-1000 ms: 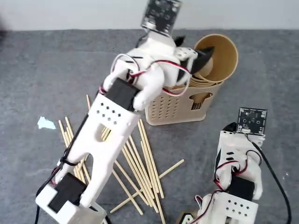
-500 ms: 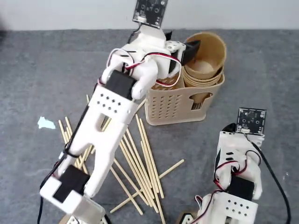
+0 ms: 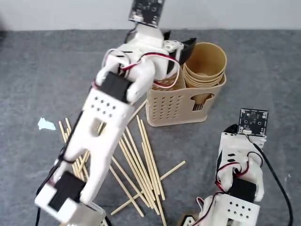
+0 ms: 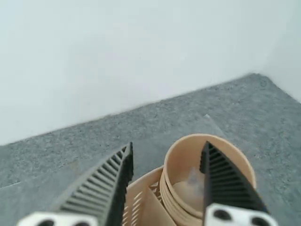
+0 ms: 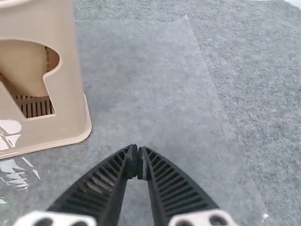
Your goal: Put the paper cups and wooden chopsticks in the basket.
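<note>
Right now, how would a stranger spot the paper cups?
Find the beige perforated basket near the back of the grey table. The paper cups stand nested at its right end in the high view. They alone are round; the wooden chopsticks lie thin and scattered in front.

**Basket end crowded, right side open**

Stacked paper cups (image 3: pixel 205 63) fill the right end of the basket (image 3: pixel 178 106). The left gripper (image 3: pixel 178 46) hangs over its rim, jaws apart. The left arm (image 3: pixel 106 122) crosses above the scattered chopsticks (image 3: pixel 143 162), covering many. Bare grey mat (image 3: pixel 263 80) lies open right of the basket, around the closed right gripper (image 5: pixel 138 149).
</note>
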You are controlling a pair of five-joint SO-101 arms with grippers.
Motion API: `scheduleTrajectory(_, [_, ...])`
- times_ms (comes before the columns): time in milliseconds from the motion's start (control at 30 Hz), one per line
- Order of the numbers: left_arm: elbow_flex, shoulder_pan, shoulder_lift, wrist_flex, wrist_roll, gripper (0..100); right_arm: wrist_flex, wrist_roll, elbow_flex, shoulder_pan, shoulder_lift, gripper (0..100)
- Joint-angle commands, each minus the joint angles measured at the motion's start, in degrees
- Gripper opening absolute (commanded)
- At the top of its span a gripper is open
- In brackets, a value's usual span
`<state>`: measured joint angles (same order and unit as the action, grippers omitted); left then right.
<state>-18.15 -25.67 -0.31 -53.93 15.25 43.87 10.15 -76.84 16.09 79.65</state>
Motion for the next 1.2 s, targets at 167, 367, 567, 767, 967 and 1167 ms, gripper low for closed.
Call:
scheduleTrajectory(167, [-3.03,2.55,-13.1,-13.98,-3.25,14,0.31,-0.53,0.35,0.31,0.92,1.5])
scheduleTrajectory(367, [-2.95,12.66,-18.29,-23.38,-9.58,2,-0.22,-0.53,1.58,0.22,0.92,1.6])
scheduleTrajectory(567, [-2.95,26.2,-20.84,-30.51,-9.67,1,-0.31,-2.11,10.29,-0.57,0.92,1.6])
scheduleTrajectory(767, [-2.86,35.43,-21.1,-35.78,-9.85,1,-5.41,-7.3,19.08,-9.8,0.31,1.5])
scheduleTrajectory(967, [2.68,39.21,-21.27,-35.96,-12.84,1,-18.07,-7.3,20.31,-21.85,0.22,1.5])
scheduleTrajectory(1167, [5.58,42.81,-21.27,-35.87,-12.92,1,-28.18,-7.3,21.63,-24.84,-7.25,1.5])
